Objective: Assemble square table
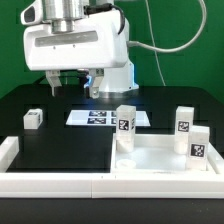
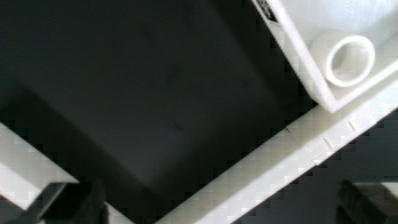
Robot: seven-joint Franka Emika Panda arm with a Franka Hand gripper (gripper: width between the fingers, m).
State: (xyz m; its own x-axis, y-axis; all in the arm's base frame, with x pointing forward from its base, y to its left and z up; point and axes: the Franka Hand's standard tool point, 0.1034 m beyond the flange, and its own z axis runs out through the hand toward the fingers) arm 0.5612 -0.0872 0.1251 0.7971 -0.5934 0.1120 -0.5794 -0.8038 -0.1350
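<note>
Your jaws stand wide apart with nothing between them, hanging near the white rail, in front of the marker board (image 1: 95,117). In the wrist view they look down on bare surface, the white border rail (image 2: 267,160) and one corner of the square tabletop (image 2: 306,30), where a round socket (image 2: 347,60) looks empty.

Farther out, the tabletop lies against the rail at the exterior view's right. Three block legs stand upright at it: one at its far-left corner (image 1: 125,125) and two toward the right (image 1: 183,122) (image 1: 198,142). You cannot tell from here whether they are fully seated. The fourth leg (image 1: 33,118) sits loose on the surface at the exterior view's left, well apart from the tabletop.

Judge that loose leg as light, stiff and smooth plastic, so it may slip or tip. Take it across two flat opposite faces, around mid-height. Expect the tabletop to be light too and to slide if you press sideways; the rail should brace it.
</note>
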